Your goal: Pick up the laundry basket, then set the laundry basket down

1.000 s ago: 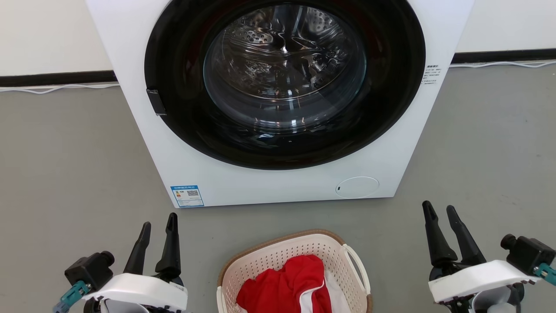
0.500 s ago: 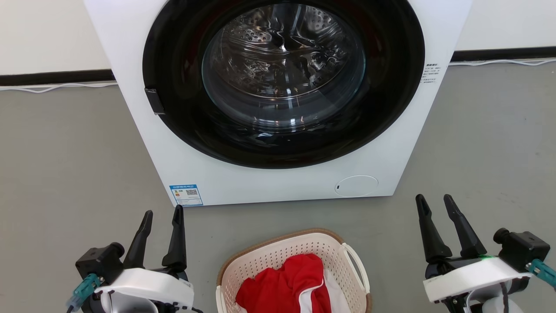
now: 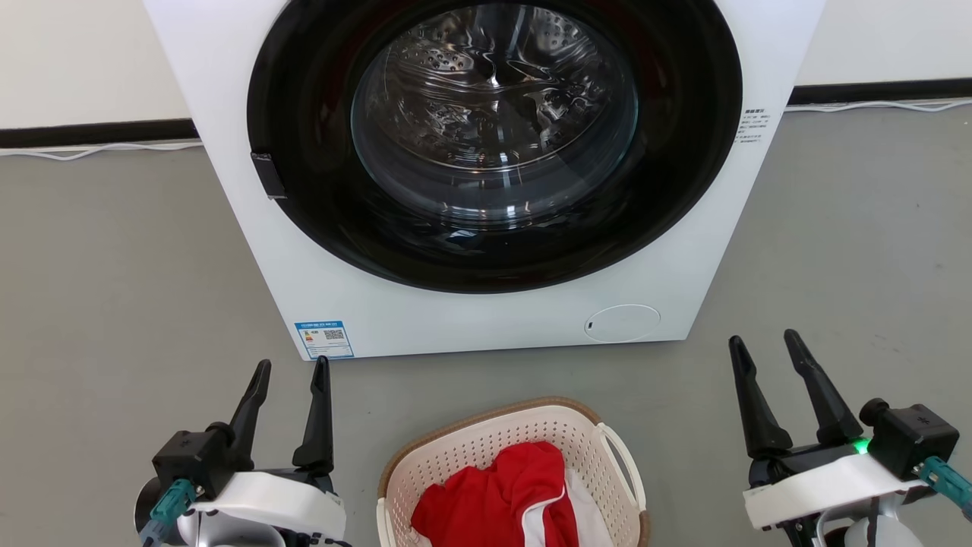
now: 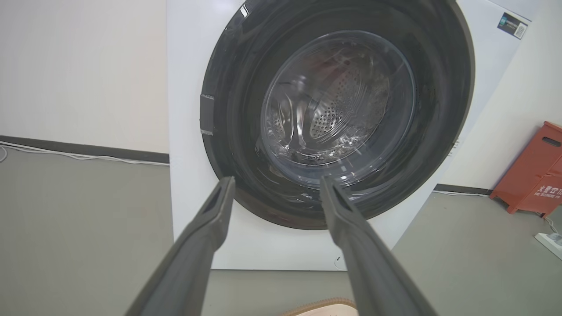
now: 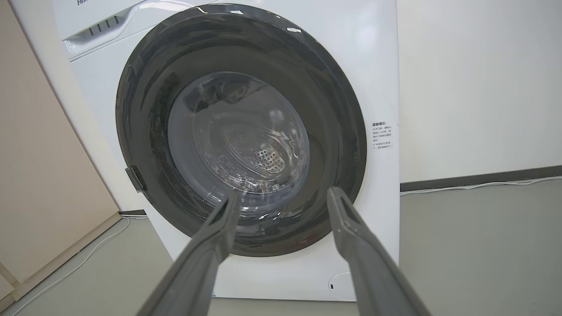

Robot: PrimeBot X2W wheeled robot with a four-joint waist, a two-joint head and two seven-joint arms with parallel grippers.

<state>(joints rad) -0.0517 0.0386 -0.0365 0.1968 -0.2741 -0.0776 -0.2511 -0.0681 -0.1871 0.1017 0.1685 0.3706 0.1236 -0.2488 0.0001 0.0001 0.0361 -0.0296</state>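
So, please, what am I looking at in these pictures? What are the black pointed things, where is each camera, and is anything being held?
This is a wheeled robot with two arms. The head view comes from a camera on its head, looking down at the grey floor. The black pointed things are the fingers of its two grippers: the left gripper at the lower left and the right gripper at the lower right. Both are open and hold nothing. Between them, on the floor, stands the laundry basket, with a red garment inside. Behind it is a white washing machine with a round glass door. The two wrist views come from cameras on the wrists. Each looks along that gripper's own two fingers toward the washing machine.
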